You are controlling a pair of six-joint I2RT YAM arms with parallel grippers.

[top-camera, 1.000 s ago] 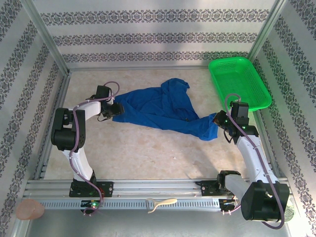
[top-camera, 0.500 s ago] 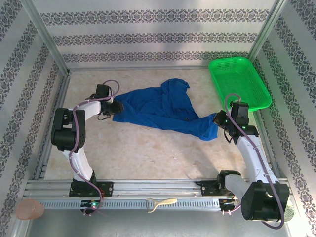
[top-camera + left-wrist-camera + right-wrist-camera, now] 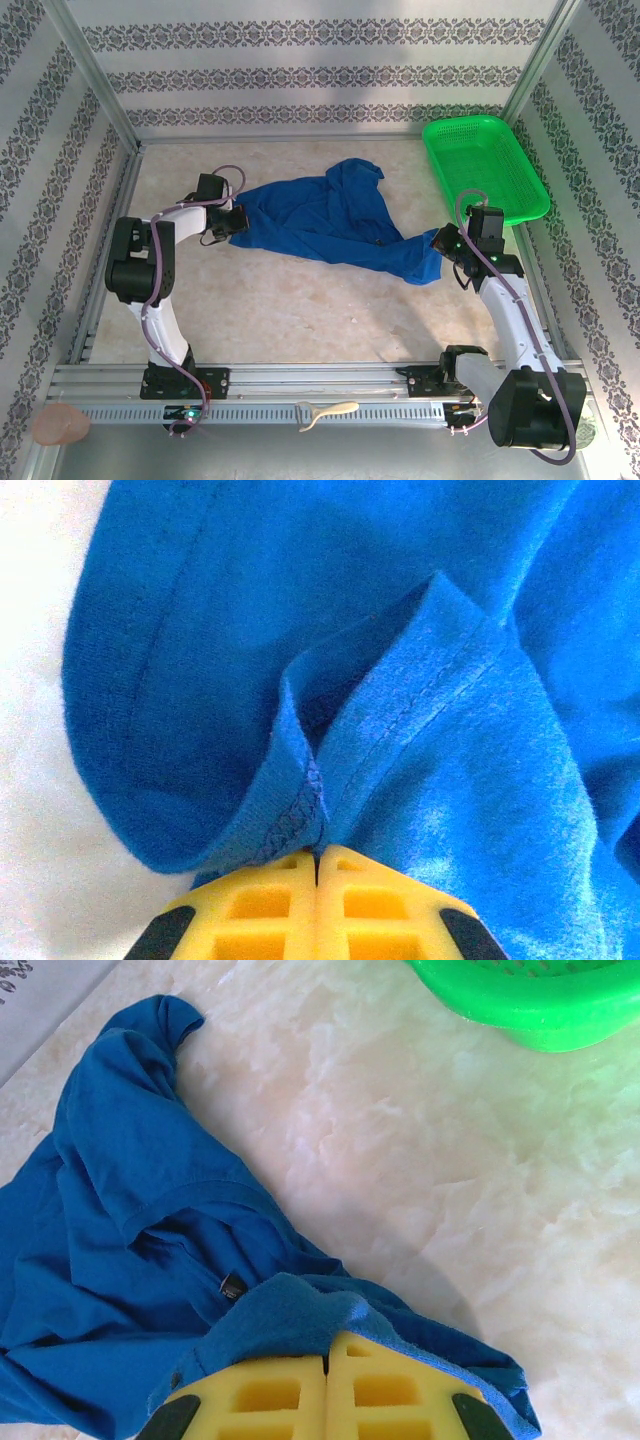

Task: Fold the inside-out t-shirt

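Since a moment ago, the left pincer [image 3: 317, 858] has snapped together. Its yellow fingers now bite a folded seam edge of the blue t-shirt [image 3: 320, 220]. The right pincer [image 3: 327, 1360] is also together, clamped on a folded bit of the same shirt. The shirt lies crumpled on the bench [image 3: 300, 310], strung between the two pincers. Most of the cloth is just in front of each one.

A few things could go wrong from here.

The left pincer seems to hold only a thin bit of seam, right at its tips. If it lifts fast, or both arms pull apart hard, that bit could slide out and the shirt would drop.

The right pincer holds a thin fold, maybe more than one layer. When it lifts, the layers may stay stuck together, and the shirt would not open out flat.

The cloth between the pincers is twisted and wrinkly. Folding it like this could lock the wrinkles in and make a messy fold.

The green basket [image 3: 485, 165] sits near the right pincer, off to its far side. A wide swing that way could bump it or drape cloth over its rim.
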